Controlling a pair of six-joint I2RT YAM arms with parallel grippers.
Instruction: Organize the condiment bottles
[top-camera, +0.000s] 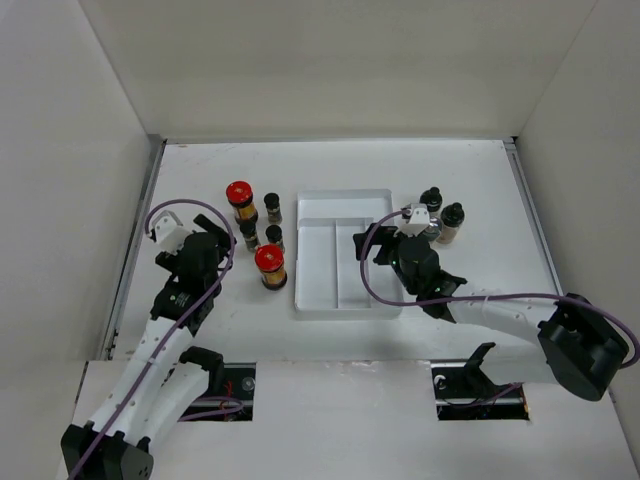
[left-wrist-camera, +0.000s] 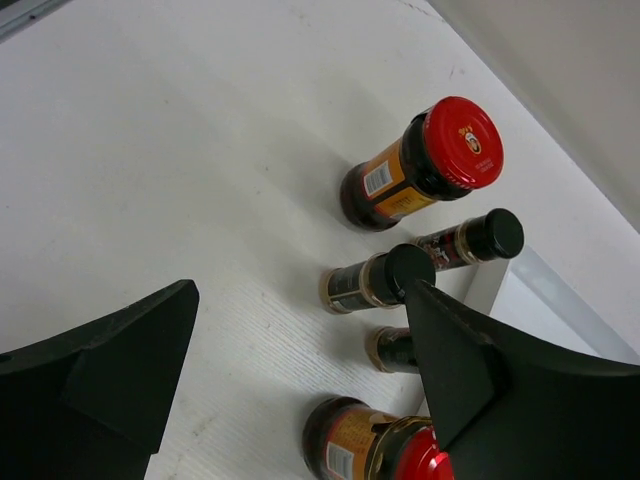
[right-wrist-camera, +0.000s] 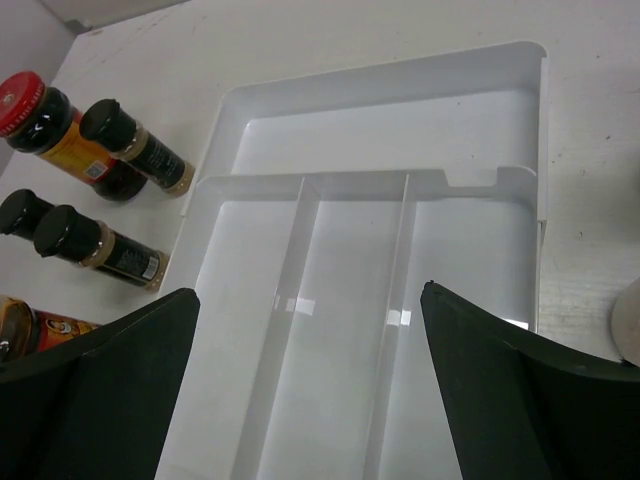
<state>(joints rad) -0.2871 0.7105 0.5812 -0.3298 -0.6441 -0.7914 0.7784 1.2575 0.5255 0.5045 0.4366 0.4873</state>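
Now the left fingers (left-wrist-camera: 110, 380) gape wide and hold nothing. Ahead, between them, stand a red-lidded jar (left-wrist-camera: 420, 165) and black-capped jars (left-wrist-camera: 375, 282); a second red-lidded jar (left-wrist-camera: 350, 450) sits just beside the right finger. The right fingers (right-wrist-camera: 100, 390) also spread wide, empty, above the tray (right-wrist-camera: 380, 110), with those jars off their left finger and beige jars (top-camera: 451, 222) on the counter (top-camera: 470, 170) just beyond them.
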